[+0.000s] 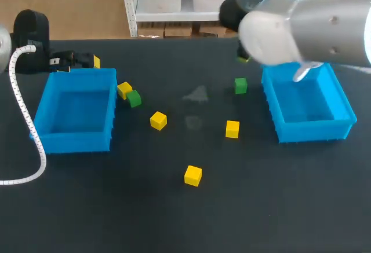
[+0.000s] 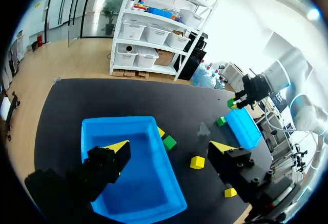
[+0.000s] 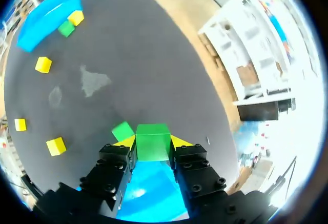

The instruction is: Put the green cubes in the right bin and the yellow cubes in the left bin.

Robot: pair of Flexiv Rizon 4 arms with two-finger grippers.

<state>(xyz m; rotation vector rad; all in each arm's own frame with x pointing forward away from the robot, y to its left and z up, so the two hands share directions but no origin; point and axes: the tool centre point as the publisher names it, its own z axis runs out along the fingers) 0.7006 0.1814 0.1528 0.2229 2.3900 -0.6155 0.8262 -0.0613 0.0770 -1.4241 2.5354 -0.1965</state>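
**Q:** What surrounds the bins?

**A:** Four yellow cubes [image 1: 158,120] lie scattered at mid-frame on the dark matte table [image 1: 174,218]. One green cube [image 1: 134,98] rests against a yellow one beside the left bin [image 1: 75,141]. A second green cube [image 1: 240,85] lies just left of the right bin [image 1: 313,130]. The silver right arm [image 1: 313,24], at upper right, hides part of that bin's far rim.

**Q:** And the grippers?

**A:** The right gripper [image 3: 152,143] is clamped on a smooth held cube [image 3: 152,141], green, near the right bin's upper-left corner. The left gripper [image 2: 170,146] has its fingers well apart by the left bin.
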